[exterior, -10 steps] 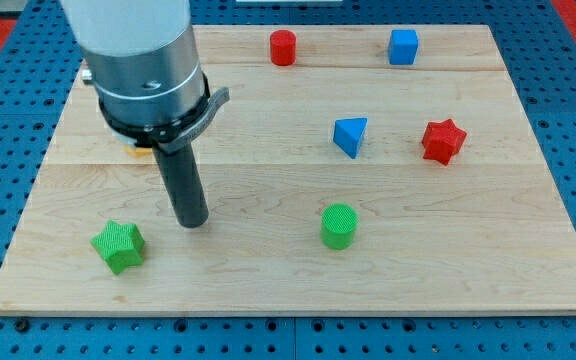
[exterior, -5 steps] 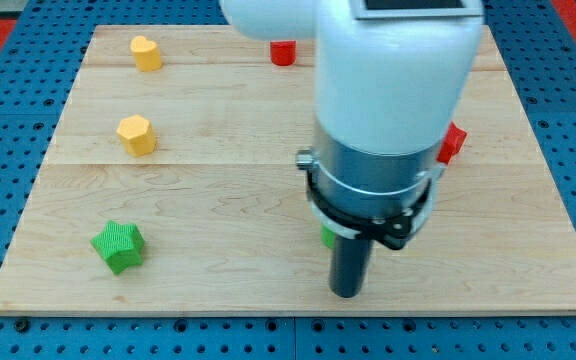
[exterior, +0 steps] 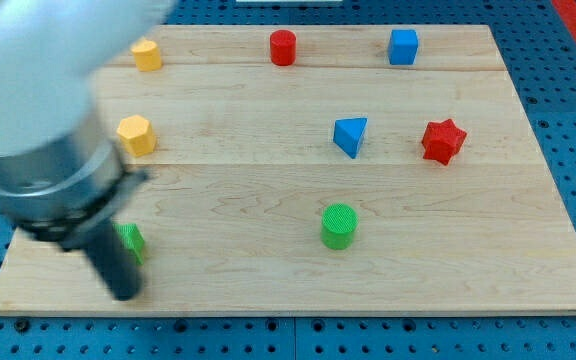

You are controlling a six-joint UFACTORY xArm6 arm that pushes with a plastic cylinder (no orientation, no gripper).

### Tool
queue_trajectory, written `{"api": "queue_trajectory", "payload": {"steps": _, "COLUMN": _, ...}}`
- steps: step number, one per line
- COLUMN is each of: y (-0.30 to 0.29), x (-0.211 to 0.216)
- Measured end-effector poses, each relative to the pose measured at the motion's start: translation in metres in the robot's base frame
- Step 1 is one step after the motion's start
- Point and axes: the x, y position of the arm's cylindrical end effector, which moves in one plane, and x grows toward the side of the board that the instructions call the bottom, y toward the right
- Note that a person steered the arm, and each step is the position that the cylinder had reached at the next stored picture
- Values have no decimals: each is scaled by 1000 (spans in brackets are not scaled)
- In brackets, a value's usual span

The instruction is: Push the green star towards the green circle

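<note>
The green star [exterior: 132, 241] lies near the board's bottom left and is mostly hidden behind my rod. My tip [exterior: 125, 294] rests just below and slightly left of the star, close to the board's bottom edge. The arm looks motion-blurred. The green circle [exterior: 339, 225], a short cylinder, stands at the bottom middle, far to the right of the star.
A yellow block [exterior: 136, 134] sits at the left and another yellow block [exterior: 147, 54] at the top left. A red cylinder [exterior: 283, 47] and a blue cube [exterior: 403, 46] sit along the top. A blue triangle [exterior: 350, 136] and a red star [exterior: 443, 141] lie at the right.
The arm swung from the star's right over to the green circle, then back to the bottom left; my tip now sits just below the green star. No block has visibly moved.
</note>
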Motion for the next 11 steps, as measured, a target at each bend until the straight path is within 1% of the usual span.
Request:
{"api": "queue_trajectory", "payload": {"steps": 1, "y": -67, "x": 0}}
{"api": "queue_trajectory", "payload": {"steps": 2, "y": -64, "x": -26}}
{"api": "queue_trajectory", "payload": {"steps": 3, "y": -11, "x": -44}}
{"api": "queue_trajectory", "payload": {"steps": 4, "y": 73, "x": -27}}
{"api": "queue_trajectory", "payload": {"steps": 5, "y": 121, "x": -24}}
{"api": "queue_trajectory", "payload": {"steps": 6, "y": 89, "x": -61}}
{"api": "queue_trajectory", "payload": {"steps": 7, "y": 88, "x": -85}}
{"api": "queue_trajectory", "payload": {"steps": 8, "y": 103, "x": -98}}
{"api": "queue_trajectory", "payload": {"steps": 9, "y": 105, "x": -119}}
{"api": "queue_trajectory", "payload": {"steps": 10, "y": 132, "x": -123}}
{"api": "queue_trajectory", "payload": {"steps": 11, "y": 151, "x": -78}}
